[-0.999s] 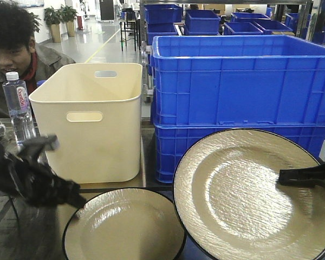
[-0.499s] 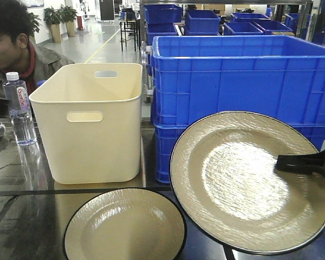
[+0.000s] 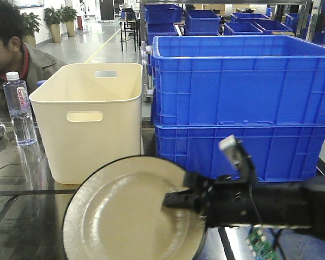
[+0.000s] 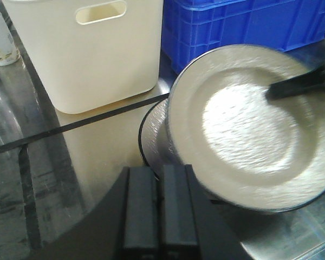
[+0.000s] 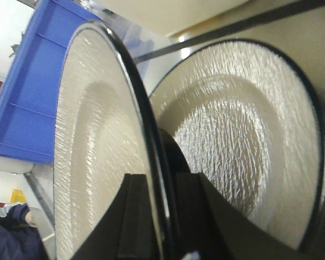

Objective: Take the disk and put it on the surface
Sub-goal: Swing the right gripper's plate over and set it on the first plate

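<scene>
The disk point(image 3: 124, 216) has moved since a moment ago. It was up on the right side, and now it is lower and to the left, in front of the cream bin point(image 3: 92, 119). The right arm has swung across with it.

The biggest thing is the surface point(image 3: 21, 216), a dark shiny tabletop with a black tape line point(image 4: 70, 127) across it. At the back stand the blue crates point(image 3: 244, 81), with the cream bin just beside them.

The disk is a big tan plate with a black rim. It is tilted, not flat. A second plate point(image 4: 151, 135) lies flat on the tabletop, and the tilted disk is partly over it. I cannot tell if the disk's low edge touches anything.

The right gripper point(image 5: 151, 216) is clamped on the rim of the disk, one finger on each face. The left gripper point(image 4: 161, 179) has its two fingers pressed together with nothing between them, and it is still moving, high above the tabletop.

A small water bottle point(image 3: 19, 108) stands on the far left.

So the grab is done. I think the putting down is half done: the disk is low, but it needs to lie flat and be let go. It could land on the other plate, not on bare tabletop.
</scene>
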You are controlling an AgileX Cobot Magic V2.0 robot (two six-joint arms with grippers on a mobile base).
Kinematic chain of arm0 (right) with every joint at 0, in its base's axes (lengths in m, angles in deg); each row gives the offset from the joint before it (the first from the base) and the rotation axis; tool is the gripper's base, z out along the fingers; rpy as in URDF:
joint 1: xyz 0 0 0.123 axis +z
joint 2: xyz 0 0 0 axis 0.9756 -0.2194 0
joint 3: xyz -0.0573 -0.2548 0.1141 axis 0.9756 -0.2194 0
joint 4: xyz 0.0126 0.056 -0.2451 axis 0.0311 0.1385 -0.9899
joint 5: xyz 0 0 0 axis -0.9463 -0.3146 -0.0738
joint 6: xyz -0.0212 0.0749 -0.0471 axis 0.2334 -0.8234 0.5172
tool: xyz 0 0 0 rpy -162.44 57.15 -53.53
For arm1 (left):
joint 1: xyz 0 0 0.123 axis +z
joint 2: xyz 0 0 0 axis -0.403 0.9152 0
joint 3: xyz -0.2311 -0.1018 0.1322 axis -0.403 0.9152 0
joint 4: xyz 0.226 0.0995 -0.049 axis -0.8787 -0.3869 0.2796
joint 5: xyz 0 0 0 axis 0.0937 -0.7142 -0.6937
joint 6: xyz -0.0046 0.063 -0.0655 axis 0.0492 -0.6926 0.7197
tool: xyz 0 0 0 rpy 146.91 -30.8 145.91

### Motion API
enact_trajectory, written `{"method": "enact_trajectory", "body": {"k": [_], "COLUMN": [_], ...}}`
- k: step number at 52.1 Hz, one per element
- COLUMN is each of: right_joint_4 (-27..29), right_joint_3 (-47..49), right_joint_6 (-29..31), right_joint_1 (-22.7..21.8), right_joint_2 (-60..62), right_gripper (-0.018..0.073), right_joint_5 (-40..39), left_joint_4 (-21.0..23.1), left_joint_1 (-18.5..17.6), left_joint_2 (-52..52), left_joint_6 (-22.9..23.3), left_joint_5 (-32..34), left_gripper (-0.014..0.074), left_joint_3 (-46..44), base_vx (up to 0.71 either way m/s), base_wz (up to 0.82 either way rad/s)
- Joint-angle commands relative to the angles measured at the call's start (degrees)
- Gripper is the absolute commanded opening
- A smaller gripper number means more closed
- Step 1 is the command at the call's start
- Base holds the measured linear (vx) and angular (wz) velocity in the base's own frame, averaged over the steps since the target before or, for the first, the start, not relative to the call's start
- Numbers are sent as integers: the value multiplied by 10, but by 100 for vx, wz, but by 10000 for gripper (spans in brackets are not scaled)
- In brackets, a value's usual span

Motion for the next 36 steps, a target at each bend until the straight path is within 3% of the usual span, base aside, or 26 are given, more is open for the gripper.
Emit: {"method": "enact_trajectory", "body": {"k": [1, 9, 19, 28, 36], "right_joint_4": [96, 152, 151, 151, 151], "right_joint_3": [28, 36, 35, 36, 36], "right_joint_6": [47, 94, 168, 377, 578], "right_joint_1": [11, 10, 10, 9, 9], "right_joint_2": [2, -26, -42, -35, -8], "right_gripper": [15, 121, 406, 614, 638], "right_joint_5": [-6, -6, -13, -90, -214], "left_joint_4": [12, 12, 12, 12, 8], "left_joint_1": [0, 0, 0, 0, 0], "left_joint_2": [-13, -22, -21, -21, -21], "left_joint_6": [12, 27, 42, 42, 42], "left_joint_5": [50, 49, 49, 44, 34], "left_gripper": [-8, -8, -8, -8, -8], "left_joint_3": [-5, -5, -5, -5, -5], "base_vx": [0, 0, 0, 0, 0], "base_wz": [0, 0, 0, 0, 0]}}
